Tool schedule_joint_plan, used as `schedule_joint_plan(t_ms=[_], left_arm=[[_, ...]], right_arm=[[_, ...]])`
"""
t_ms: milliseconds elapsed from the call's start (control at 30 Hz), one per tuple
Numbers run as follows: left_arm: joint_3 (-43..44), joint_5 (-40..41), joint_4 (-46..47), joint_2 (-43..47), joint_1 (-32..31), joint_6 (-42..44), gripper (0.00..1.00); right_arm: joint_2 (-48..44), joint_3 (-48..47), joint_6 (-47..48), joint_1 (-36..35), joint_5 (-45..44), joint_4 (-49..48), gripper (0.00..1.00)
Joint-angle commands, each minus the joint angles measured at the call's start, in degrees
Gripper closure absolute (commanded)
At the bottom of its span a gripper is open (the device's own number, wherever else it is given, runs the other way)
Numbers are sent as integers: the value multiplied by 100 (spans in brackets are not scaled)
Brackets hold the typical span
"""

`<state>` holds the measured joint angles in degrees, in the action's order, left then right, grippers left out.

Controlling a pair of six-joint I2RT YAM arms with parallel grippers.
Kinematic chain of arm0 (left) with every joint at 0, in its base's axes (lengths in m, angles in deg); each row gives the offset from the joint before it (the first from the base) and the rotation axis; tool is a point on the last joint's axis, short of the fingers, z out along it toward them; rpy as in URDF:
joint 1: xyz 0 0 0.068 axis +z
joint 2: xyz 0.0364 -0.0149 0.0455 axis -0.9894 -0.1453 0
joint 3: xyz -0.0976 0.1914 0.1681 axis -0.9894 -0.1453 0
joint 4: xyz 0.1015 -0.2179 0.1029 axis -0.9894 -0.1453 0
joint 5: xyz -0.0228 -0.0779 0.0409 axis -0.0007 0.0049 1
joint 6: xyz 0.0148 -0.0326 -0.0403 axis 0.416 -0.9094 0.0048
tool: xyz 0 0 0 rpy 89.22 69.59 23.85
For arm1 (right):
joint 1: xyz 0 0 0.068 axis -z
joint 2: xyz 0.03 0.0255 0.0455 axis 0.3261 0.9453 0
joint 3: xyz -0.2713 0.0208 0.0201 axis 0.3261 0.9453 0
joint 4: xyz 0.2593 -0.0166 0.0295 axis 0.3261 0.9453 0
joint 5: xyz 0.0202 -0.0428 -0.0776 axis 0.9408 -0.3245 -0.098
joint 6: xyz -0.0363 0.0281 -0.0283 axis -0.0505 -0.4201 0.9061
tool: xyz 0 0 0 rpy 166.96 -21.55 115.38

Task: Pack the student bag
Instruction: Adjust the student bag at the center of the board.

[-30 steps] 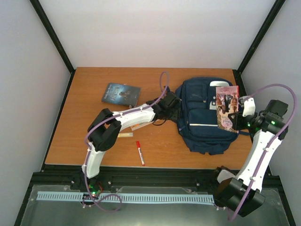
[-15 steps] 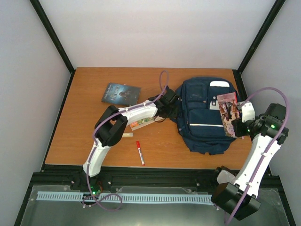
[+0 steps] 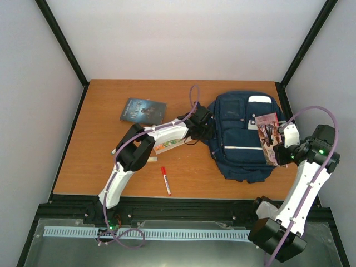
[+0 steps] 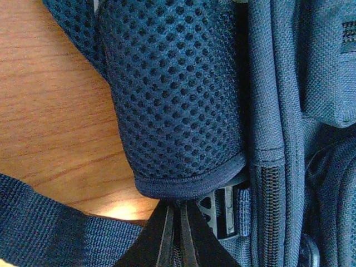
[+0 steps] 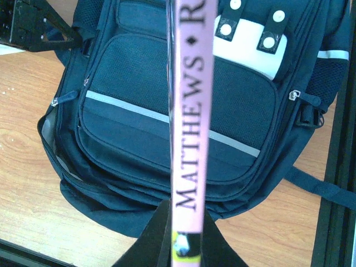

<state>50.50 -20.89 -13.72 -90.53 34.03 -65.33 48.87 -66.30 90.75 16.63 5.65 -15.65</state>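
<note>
Since 1 s ago: left gripper (image 3: 201, 123) went from open to closed at the left side of the student bag (image 3: 239, 144); right gripper (image 3: 283, 143) brought the pink book (image 3: 268, 136) down from upright, cover to cam, to tilted low over the bag's right side.

Views: left wrist cam only shows the grip; left gripper (image 4: 179, 208) jaws narrow, nearly together, tips nipping the hem of the bag's mesh side pocket (image 4: 172, 100); buckle just beside. Right wrist cam only shows the spine of the pink book (image 5: 192, 111), edge-on, clamped between the right gripper (image 5: 186, 219) jaws, over the bag (image 5: 139, 83) front pocket; top cam gives layout only.

Counts: 1 bag, lying flat on the right half of the table (image 3: 100, 144); 2 books, 1 held, 1 dark book (image 3: 143, 110) far-left on the table; 1 red marker (image 3: 166, 180) near front edge; 2 arms.

Pose: left arm stretched rightward, elbow bent, wrist at the bag's left edge; right arm up from base, forearm folded in toward the bag.
</note>
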Motion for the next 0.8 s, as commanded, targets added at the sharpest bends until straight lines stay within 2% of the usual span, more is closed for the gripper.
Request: schedule_joint_plan(t_ms=[0, 233, 367, 533, 700, 733, 767], left_arm=[[-81, 362, 28, 79, 96, -86, 99], [-752, 587, 79, 633, 478, 3, 99], [-1197, 572, 179, 1031, 481, 92, 99], [-1788, 990, 231, 1520, 481, 103, 99], [-1902, 1098, 155, 1589, 481, 248, 99], [-1873, 1087, 114, 1587, 481, 328, 95], [-1834, 1089, 64, 1606, 481, 400, 86]], right_arm=[[-72, 69, 105, 46, -104, 47, 97], [-29, 333, 261, 46, -402, -130, 97], [134, 427, 354, 90, -520, -162, 97], [219, 503, 393, 202, -503, -217, 97], [244, 549, 394, 213, -448, -213, 97], [248, 560, 400, 220, -450, -217, 97], [242, 575, 407, 222, -469, -228, 97]])
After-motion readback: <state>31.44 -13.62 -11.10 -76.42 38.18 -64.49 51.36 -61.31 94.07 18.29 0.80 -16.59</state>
